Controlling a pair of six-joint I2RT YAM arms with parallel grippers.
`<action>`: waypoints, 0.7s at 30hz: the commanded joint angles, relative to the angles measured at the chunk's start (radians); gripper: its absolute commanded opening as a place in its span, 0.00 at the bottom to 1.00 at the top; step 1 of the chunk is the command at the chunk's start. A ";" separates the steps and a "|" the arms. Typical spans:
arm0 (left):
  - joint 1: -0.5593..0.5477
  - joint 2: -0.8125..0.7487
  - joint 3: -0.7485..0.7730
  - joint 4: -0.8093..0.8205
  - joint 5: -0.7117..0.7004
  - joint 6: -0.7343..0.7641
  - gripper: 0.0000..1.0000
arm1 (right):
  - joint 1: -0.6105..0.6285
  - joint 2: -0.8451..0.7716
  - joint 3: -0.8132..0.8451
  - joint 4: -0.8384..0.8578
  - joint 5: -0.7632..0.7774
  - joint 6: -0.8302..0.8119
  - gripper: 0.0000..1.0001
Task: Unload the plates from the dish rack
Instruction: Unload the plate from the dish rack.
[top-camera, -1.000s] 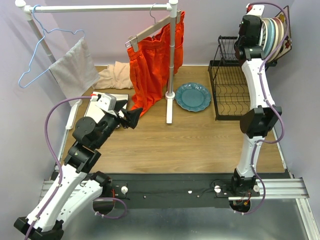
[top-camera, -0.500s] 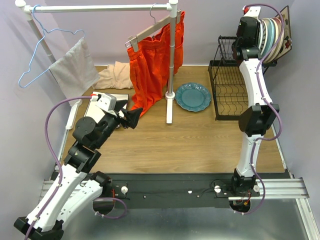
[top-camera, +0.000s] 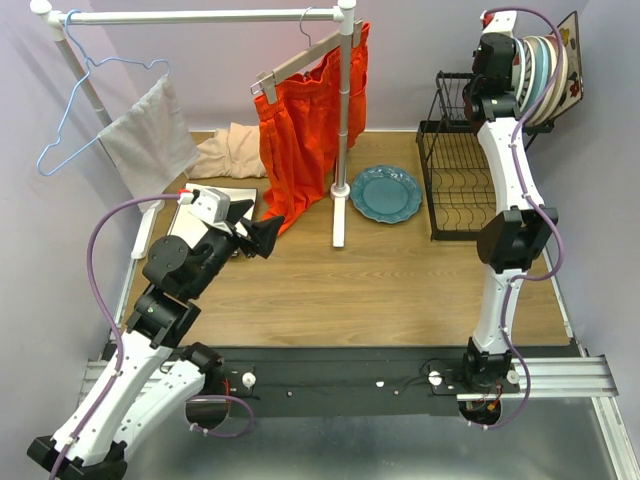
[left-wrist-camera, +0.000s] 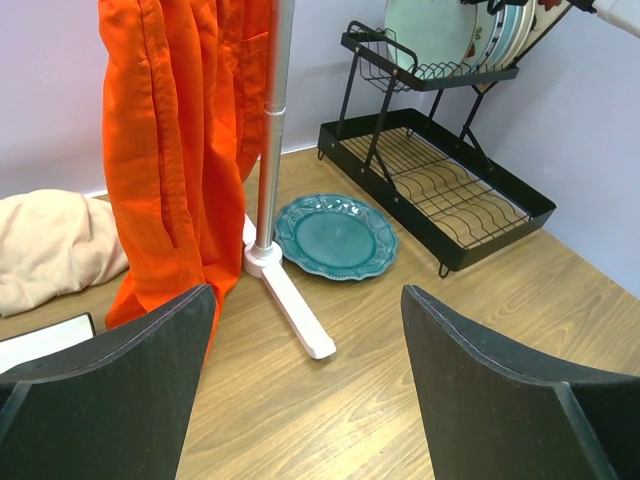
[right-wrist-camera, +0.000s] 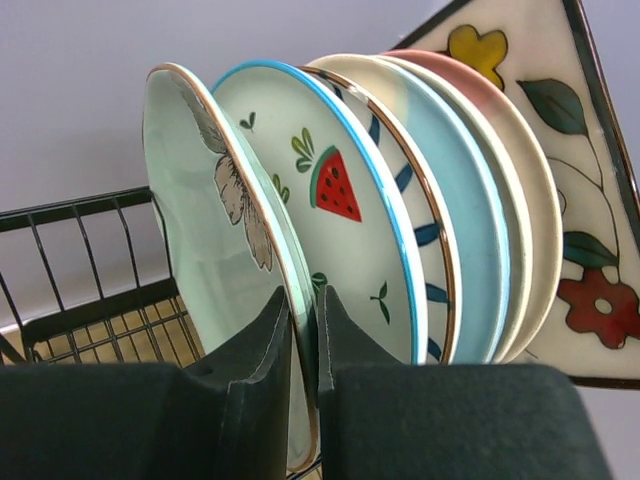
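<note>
Left gripper (top-camera: 262, 236): fingers spread wide, nothing between them. It hangs high over the left of the table (top-camera: 400, 290), well apart from the rack (top-camera: 460, 200). I judge it parked there to leave the right arm room.

Teal plate (top-camera: 386, 193): flat on the table, beside the rail (top-camera: 340, 215) foot, just left of the rack. Reads as already unloaded.

Upper shelf, far right: the other plates (right-wrist-camera: 470, 230) stand on edge in the slots, packed close, leaning back.

Right gripper (right-wrist-camera: 303, 310): clenched across the lower rim of the mint plate (right-wrist-camera: 200, 200), the front one. Front first makes sense, since nothing blocks its way out. It has not left its slot yet.
</note>
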 joint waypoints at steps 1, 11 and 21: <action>0.005 -0.012 0.000 0.010 -0.016 0.011 0.84 | -0.005 -0.004 0.001 0.074 -0.024 -0.040 0.11; 0.005 -0.017 0.000 0.010 -0.022 0.014 0.84 | -0.005 -0.016 0.013 0.119 -0.040 -0.103 0.01; 0.005 -0.014 -0.003 0.011 -0.032 0.009 0.84 | -0.003 -0.047 0.041 0.148 -0.061 -0.117 0.01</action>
